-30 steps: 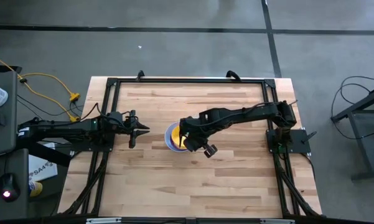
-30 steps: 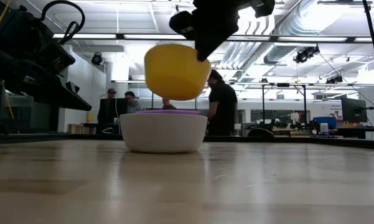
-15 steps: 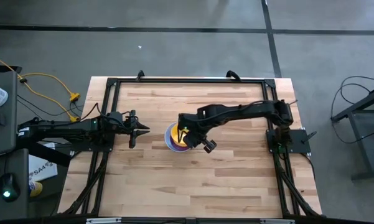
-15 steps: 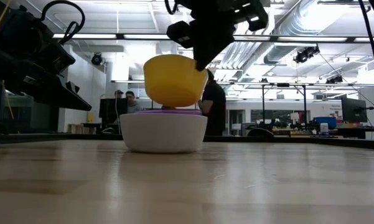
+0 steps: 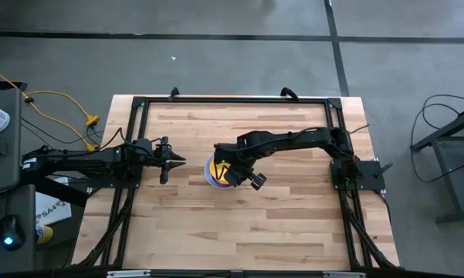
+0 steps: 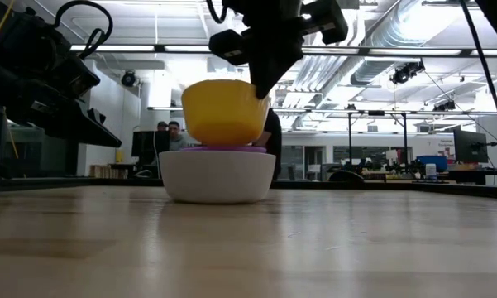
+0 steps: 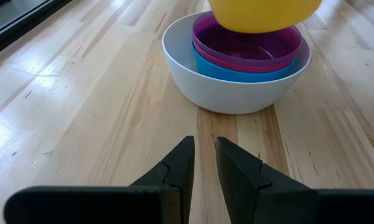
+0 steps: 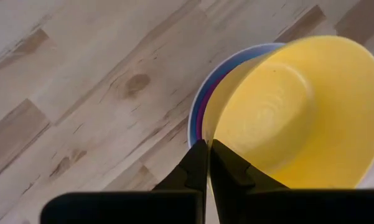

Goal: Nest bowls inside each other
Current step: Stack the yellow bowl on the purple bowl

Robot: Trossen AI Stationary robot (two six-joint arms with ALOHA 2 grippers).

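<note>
A white bowl [image 7: 236,96] stands on its base at the middle of the table. A blue bowl [image 7: 233,73], a red bowl [image 7: 261,63] and a purple bowl [image 7: 249,45] sit nested in it. My right gripper [image 6: 260,83] is shut on a yellow bowl [image 6: 223,112], which hangs right over the stack with its bottom just above the purple rim [image 6: 223,148]. Whether the yellow bowl touches the purple one cannot be told. My left gripper [image 7: 203,146] waits to the left of the stack. Its fingers stand a narrow gap apart with nothing between them. My right gripper pinches the yellow bowl's rim [image 8: 206,132], one finger inside the bowl and one outside. The fingers come steeply from above, on the bowl's side toward the table's right. The bowl hangs mouth up, nearly level, over the nested stack.
A black rail frame [image 5: 232,100] borders the wooden table. Bare wood lies all round the stack [image 5: 210,171]. Beyond the far edge, people stand in the room [image 6: 169,132]. Yellow cables [image 5: 62,104] lie off the table's left side.
My right gripper has carried the yellow bowl a little toward the table's left edge and down. It has rolled slightly on the way. The bowl now hangs centred over the stack, closer to the purple rim. The stack has kept still.
</note>
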